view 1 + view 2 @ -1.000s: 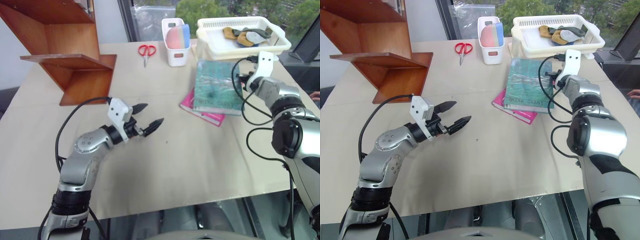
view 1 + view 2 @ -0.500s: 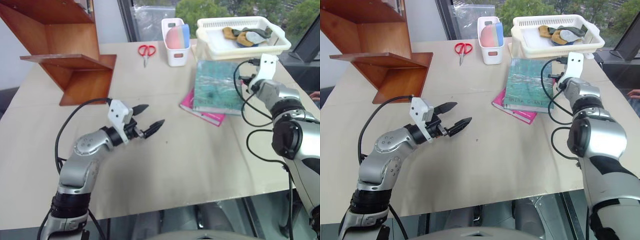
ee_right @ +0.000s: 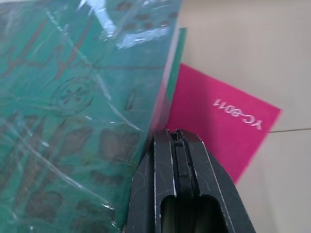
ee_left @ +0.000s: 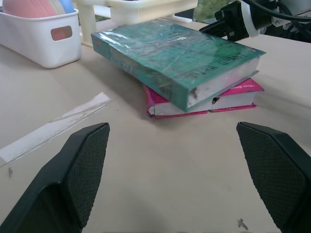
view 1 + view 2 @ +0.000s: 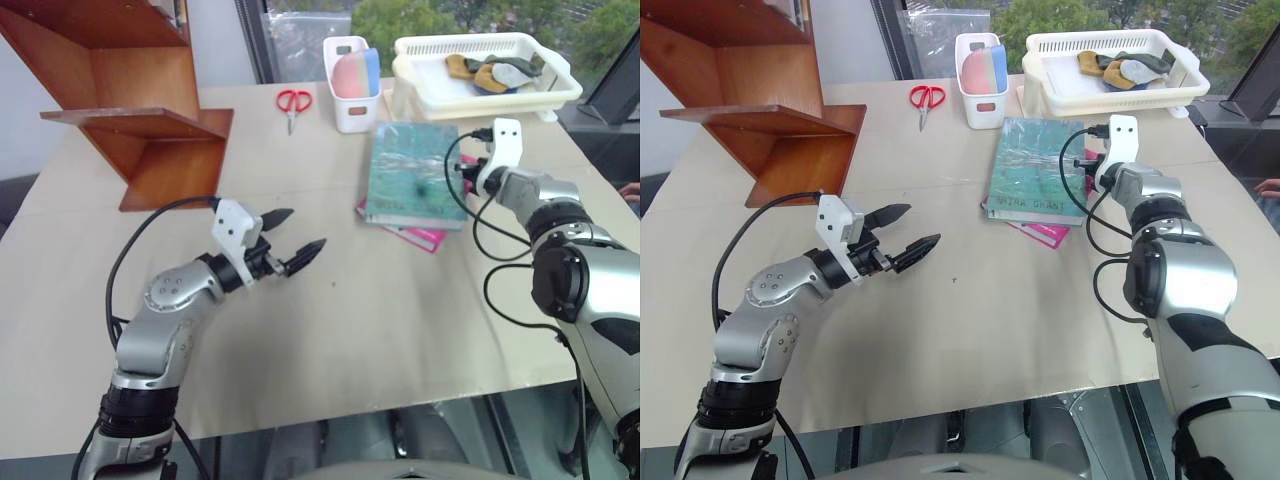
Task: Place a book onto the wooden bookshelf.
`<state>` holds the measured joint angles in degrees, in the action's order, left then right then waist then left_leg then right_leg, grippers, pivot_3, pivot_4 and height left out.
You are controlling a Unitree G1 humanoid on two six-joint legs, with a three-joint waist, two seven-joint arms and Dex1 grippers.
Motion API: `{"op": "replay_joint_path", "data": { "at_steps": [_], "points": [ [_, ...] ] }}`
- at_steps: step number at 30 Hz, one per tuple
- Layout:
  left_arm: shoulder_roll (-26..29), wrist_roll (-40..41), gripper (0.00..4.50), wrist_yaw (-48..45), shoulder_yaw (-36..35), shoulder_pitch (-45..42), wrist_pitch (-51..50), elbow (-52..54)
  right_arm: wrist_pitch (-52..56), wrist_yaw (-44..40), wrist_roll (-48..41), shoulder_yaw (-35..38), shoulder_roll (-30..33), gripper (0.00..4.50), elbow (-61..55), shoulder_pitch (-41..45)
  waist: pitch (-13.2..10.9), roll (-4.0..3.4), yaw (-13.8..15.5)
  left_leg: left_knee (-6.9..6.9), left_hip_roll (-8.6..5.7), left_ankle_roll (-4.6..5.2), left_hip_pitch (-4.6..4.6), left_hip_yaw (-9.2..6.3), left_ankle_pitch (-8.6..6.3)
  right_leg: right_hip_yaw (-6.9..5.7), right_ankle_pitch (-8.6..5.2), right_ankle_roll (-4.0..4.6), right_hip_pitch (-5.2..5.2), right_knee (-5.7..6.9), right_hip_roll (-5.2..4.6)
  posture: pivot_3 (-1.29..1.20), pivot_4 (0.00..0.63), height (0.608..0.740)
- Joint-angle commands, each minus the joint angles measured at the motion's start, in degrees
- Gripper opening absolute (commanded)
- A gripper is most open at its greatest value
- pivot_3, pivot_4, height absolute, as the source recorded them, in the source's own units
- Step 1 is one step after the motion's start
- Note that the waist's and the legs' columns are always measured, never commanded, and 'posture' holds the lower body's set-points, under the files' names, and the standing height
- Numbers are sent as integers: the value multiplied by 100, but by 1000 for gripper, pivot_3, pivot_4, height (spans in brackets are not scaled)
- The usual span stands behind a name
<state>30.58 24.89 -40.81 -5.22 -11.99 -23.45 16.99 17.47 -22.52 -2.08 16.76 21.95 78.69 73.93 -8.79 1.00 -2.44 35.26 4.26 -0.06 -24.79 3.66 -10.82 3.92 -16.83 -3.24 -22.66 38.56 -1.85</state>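
Observation:
The teal-green book (image 5: 410, 175) lies flat on a magenta-pink book (image 5: 428, 238) at the table's right back. My right gripper (image 5: 458, 168) is shut, its tips pressed against the teal book's right edge, just above the pink cover (image 3: 221, 119). The teal cover (image 3: 73, 111) fills much of the right wrist view. My left gripper (image 5: 308, 228) hovers open and holds nothing over the table's middle left, pointing toward the books (image 4: 175, 58). The wooden bookshelf (image 5: 140, 110) stands at the back left, far from my right gripper.
A white basket (image 5: 420, 75) with small items sits behind the books. A white bin (image 5: 352, 110) and red scissors (image 5: 293, 103) lie at the back centre. A strip of tape (image 4: 53, 128) is stuck on the table between my left gripper and the books.
My right gripper has moved left against the teal book, which has slid left over the pink book and covers more of its left end. The left arm has stayed put.

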Motion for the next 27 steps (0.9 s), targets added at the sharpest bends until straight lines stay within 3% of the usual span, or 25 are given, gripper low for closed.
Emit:
{"op": "replay_joint_path", "data": {
  "at_steps": [1, 7, 13, 19, 23, 27],
  "points": [
    [51, 37, 4500, 15, -116, -43, 89, 187, -73, -106, 36, -46, 33, 69, -140, -25, 0, 0, 0, 0, 0, 0, 0, 0, 0, 0, 0, 0, 0, 0, 0, 0, 150, 740],
    [52, 35, 4500, -21, -93, -47, 103, 156, -312, 78, -6, 21, 278, 69, -230, 97, 0, 0, 2, 1, 0, 0, 0, 0, 0, 0, 0, 0, 0, 1, 0, 0, 150, 740],
    [70, 42, 4500, -43, -107, -14, 108, 135, -340, -577, -58, -190, 133, 69, -515, 527, -3, -5, -39, 1, 0, 0, 2, 6, 0, 8, 0, 0, -6, 7, 1, 0, 150, 740],
    [100, 29, 4500, -59, -119, -30, 110, 71, 59, -1058, -4, -797, -858, 69, -1165, 657, -3, -5, -133, 2, 6, 0, 6, 6, 0, 11, 0, 1, -9, 22, 8, 0, 150, 740],
    [353, -12, 4500, -160, -342, 221, 163, 30, 184, -895, 456, -1613, -1671, 69, -1740, 275, -2, -4, -134, 5, 6, -1, 2, 2, 0, 7, 0, 0, -11, 28, 7, 0, 150, 740],
    [687, -97, 4500, -292, -601, 456, 302, -129, 484, -757, 498, -1926, -2100, 69, -2283, -68, -5, -1, -77, 6, 3, -1, -4, 2, 0, 2, 0, 1, -14, 27, -1, 0, 150, 740]
  ]
}}
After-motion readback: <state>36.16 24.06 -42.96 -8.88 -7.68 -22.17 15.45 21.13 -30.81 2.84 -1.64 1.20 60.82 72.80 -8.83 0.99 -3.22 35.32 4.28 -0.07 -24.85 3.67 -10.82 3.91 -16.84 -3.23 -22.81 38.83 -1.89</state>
